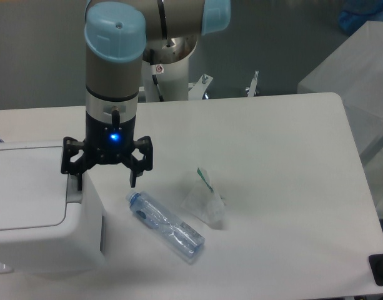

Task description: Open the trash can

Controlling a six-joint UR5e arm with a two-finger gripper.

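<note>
Boxy white trash can, lid flat

The arm stood vertical, wrist tilted off straight down, its gripper spread wide, fingers pointing downward.

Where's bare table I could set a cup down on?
Free: the wide stretch right of the wrapper and behind it, toward the far edge. Crowded: the left, where the trash can, gripper and bottle sit close.
</note>
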